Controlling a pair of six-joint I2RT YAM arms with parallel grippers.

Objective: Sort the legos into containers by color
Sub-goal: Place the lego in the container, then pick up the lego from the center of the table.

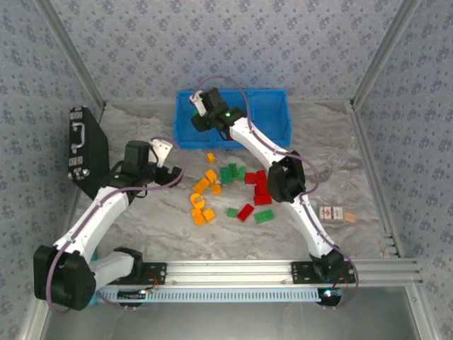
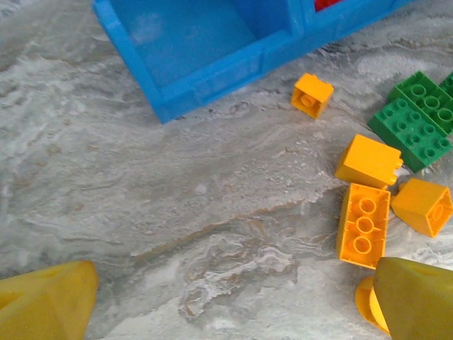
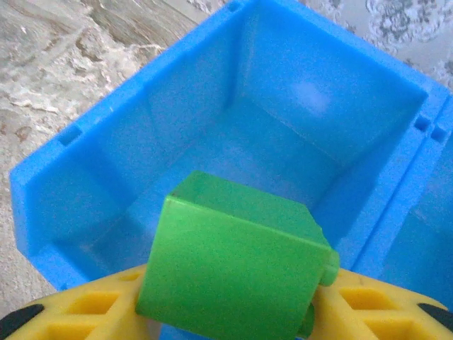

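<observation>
The blue bin [image 1: 272, 113] stands at the back of the table, its compartments side by side. My right gripper [image 1: 198, 106] hangs over the left compartment [image 3: 297, 85], opening on a green lego [image 3: 233, 262] that sits tilted between its yellow fingers [image 3: 85, 315]. Loose legos lie mid-table: orange ones [image 1: 204, 191], green ones [image 1: 230, 172] and red ones [image 1: 260, 185]. My left gripper [image 1: 164, 159] is open and holds nothing. It hovers over bare table [image 2: 233, 297], left of the orange legos [image 2: 364, 225] and the green legos [image 2: 417, 120]. The bin's corner [image 2: 205, 78] lies ahead of it.
A black case with a metal handle [image 1: 85, 149] leans at the far left. A small red-and-white box [image 1: 333, 214] lies to the right of the right arm. The aluminium rail [image 1: 283, 270] runs along the near edge, and patterned walls close in the table.
</observation>
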